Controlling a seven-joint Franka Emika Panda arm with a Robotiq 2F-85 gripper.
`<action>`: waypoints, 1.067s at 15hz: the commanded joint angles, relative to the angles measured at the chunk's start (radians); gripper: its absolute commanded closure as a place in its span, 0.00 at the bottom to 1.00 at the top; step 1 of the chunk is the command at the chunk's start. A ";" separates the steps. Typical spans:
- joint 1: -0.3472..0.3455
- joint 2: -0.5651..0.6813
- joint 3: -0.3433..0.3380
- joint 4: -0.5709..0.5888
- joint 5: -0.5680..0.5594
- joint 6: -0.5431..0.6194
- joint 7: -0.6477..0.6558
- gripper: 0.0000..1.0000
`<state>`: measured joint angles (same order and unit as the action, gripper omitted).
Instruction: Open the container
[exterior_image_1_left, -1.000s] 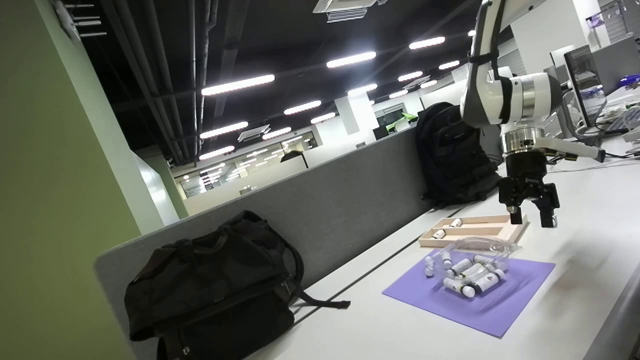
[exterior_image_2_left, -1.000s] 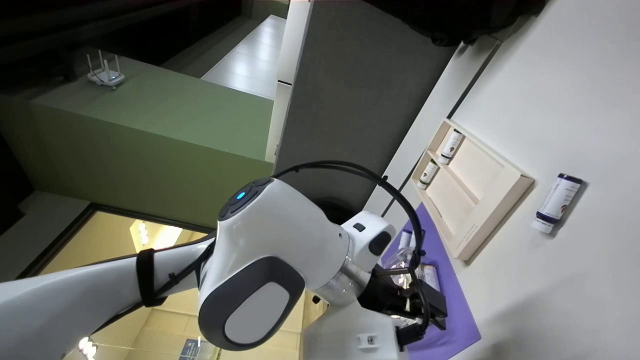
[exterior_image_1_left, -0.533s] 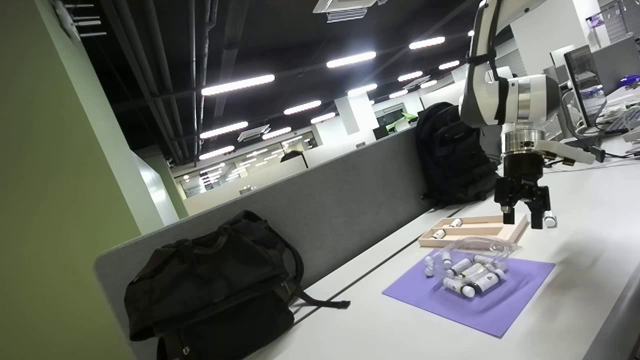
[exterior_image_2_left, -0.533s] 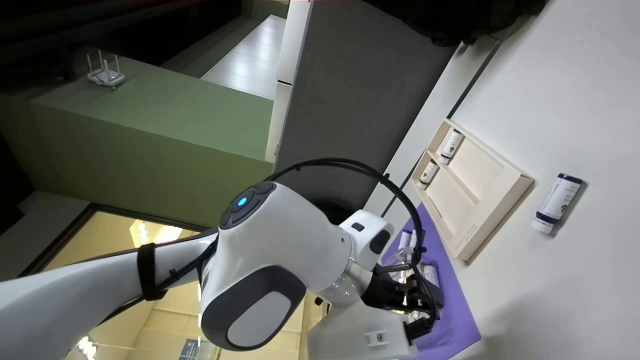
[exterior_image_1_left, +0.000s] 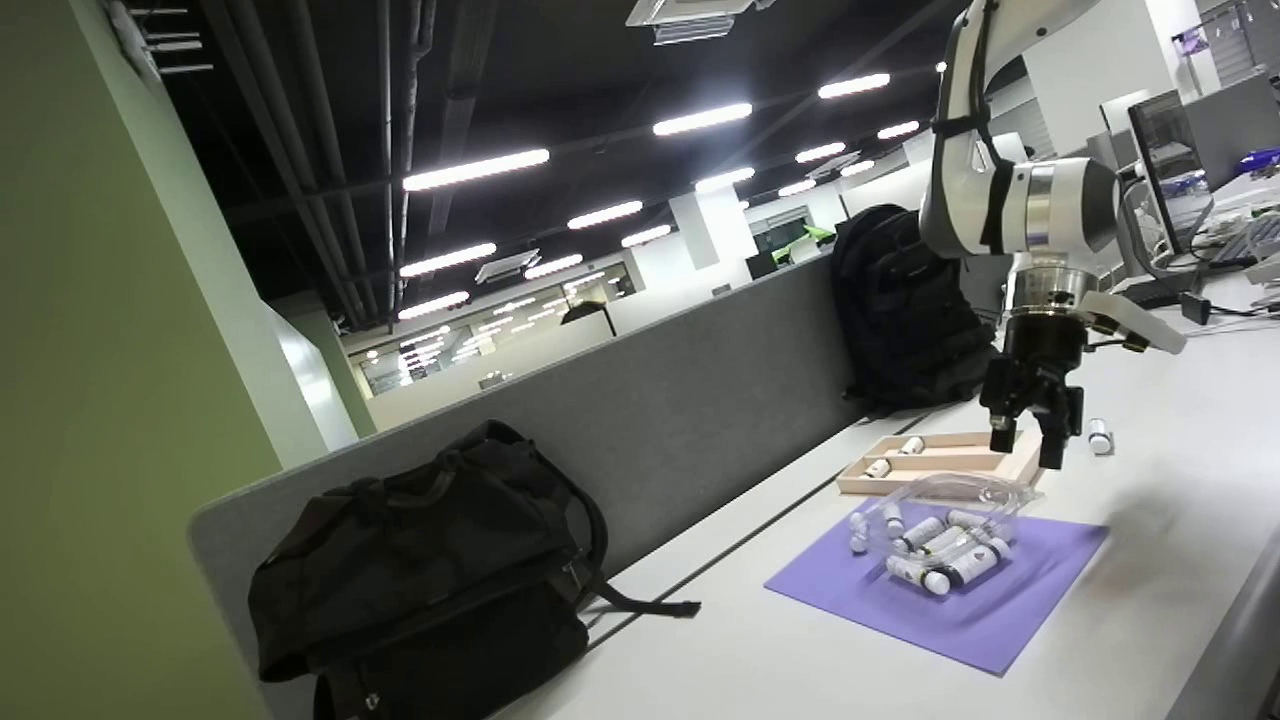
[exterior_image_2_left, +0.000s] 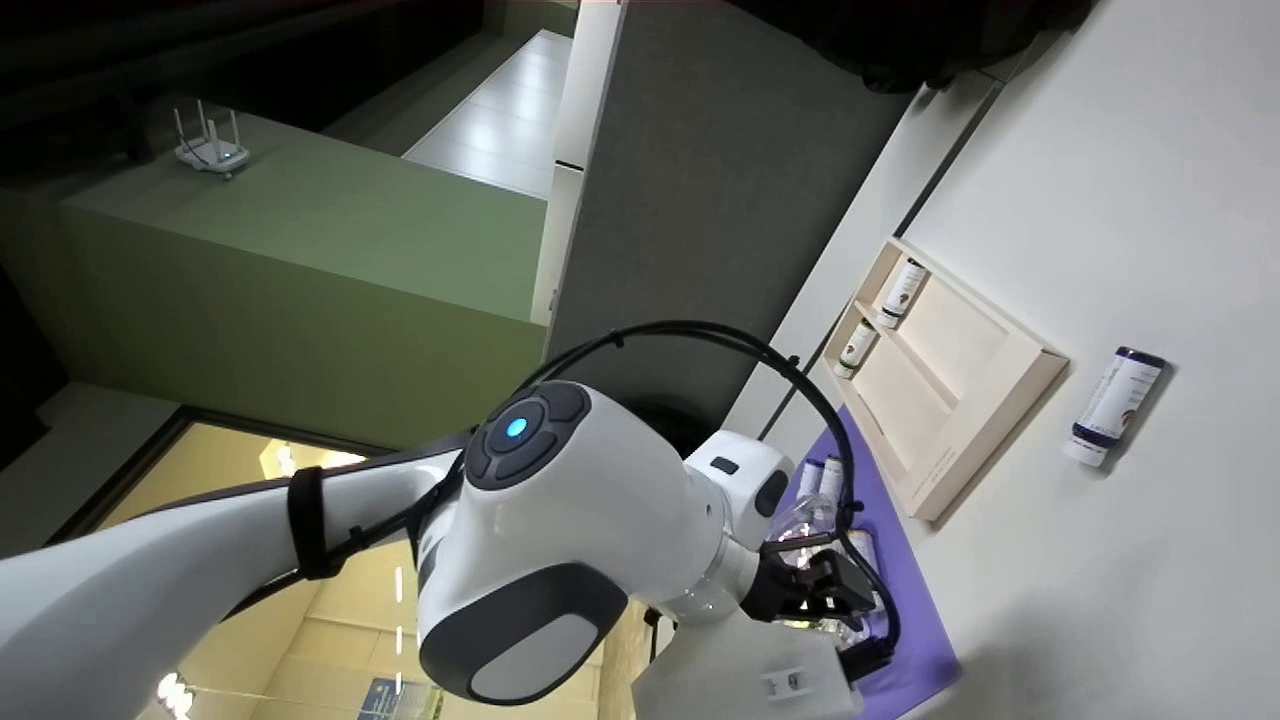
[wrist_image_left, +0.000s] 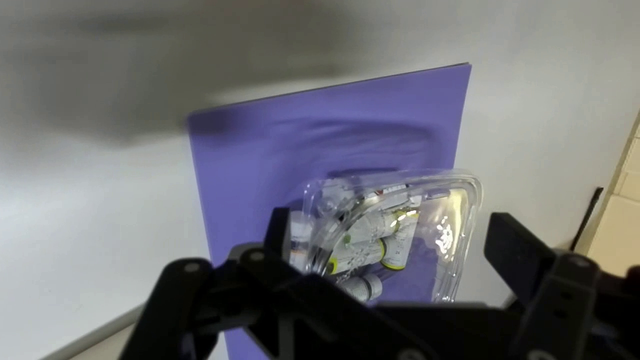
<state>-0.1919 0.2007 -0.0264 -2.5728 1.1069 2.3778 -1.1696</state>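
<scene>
The low tan box (exterior_image_1_left: 858, 487) lies on the table behind the purple mat and also shows in an exterior view (exterior_image_2_left: 985, 435). Its edge shows at the lower left in the wrist view (wrist_image_left: 102, 345). It has compartments with two small white bottles. A clear plastic piece (exterior_image_1_left: 1000, 492) stands on the mat, apart from the box, with several white bottles in or under it; it also shows in the wrist view (wrist_image_left: 457, 225). My gripper (exterior_image_1_left: 1028, 447) is open and empty, up in the air, tilted. In the wrist view its fingers (wrist_image_left: 395, 237) frame the clear piece from above.
The purple mat (exterior_image_1_left: 1040, 600) bears the clear piece and bottles. A lone white bottle (exterior_image_2_left: 1115, 405) lies on the table beyond the tan box. A grey partition (exterior_image_1_left: 700, 420) runs along the back, with black bags (exterior_image_1_left: 430, 570) against it.
My gripper has moved left in an exterior view, toward the clear piece, and has turned and tilted a little. The lone bottle behind it has come into view. The box and mat have not moved.
</scene>
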 joint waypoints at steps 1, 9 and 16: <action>0.015 0.034 -0.020 0.032 0.040 -0.028 -0.044 0.00; 0.019 0.084 -0.022 0.066 0.079 -0.071 -0.104 0.00; 0.014 0.104 -0.035 0.087 0.154 -0.156 -0.152 0.00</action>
<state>-0.1829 0.2968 -0.0440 -2.5079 1.2229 2.2705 -1.3044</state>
